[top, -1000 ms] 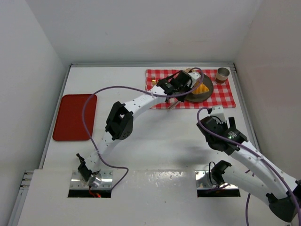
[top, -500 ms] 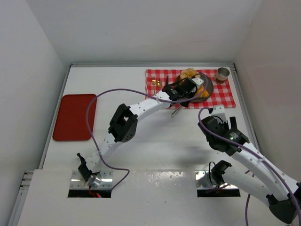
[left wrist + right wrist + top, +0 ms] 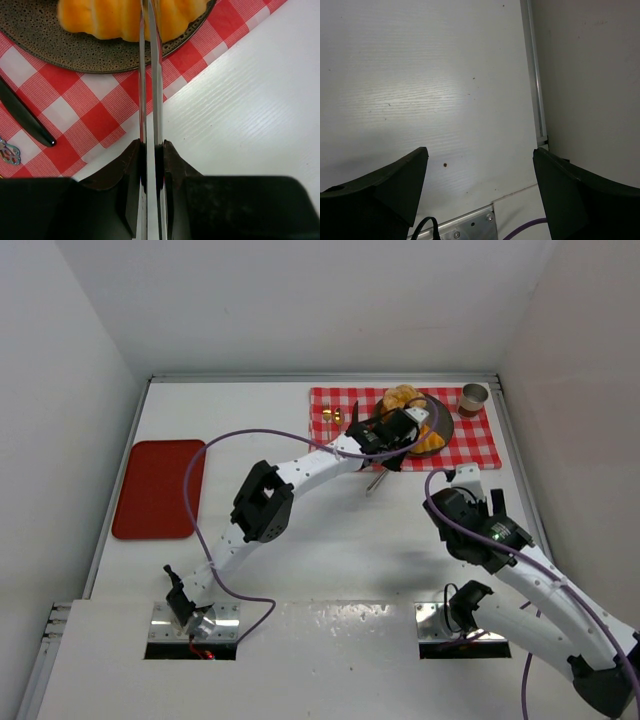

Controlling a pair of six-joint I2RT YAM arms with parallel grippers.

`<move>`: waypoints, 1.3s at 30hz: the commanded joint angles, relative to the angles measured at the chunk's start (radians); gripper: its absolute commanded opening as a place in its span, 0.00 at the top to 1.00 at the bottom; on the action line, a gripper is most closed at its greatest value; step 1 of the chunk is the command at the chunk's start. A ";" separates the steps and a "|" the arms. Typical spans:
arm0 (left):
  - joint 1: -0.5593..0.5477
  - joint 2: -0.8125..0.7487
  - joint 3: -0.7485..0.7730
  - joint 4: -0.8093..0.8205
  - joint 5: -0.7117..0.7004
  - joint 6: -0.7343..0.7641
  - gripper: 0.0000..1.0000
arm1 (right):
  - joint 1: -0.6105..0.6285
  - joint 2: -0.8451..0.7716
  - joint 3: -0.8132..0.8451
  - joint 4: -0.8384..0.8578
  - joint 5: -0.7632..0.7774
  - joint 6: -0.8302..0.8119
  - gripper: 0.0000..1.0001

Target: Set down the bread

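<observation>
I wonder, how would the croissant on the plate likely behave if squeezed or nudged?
The croissant looks puffy and ridged, so probably light and easily crushed by a firm squeeze. Lying lengthwise on the flat plate, it would likely slide or rock when nudged, not roll far.

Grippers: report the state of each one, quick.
Left gripper: shut on thin metal tongs, their tips at the croissant.
Right gripper: open, holding nothing.

Bread [image 3: 401, 397], perhaps 2 pieces, on plate [image 3: 445, 416]

Metal tongs [image 3: 156, 100], matt speckled plate [image 3: 55, 47], woven cloth [image 3: 95, 112], smooth bread [image 3: 100, 20]
</observation>
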 commanded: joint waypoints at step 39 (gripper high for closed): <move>0.377 -0.730 -0.620 -0.063 0.072 0.149 0.53 | 0.001 -0.014 -0.045 0.052 -0.199 0.085 0.13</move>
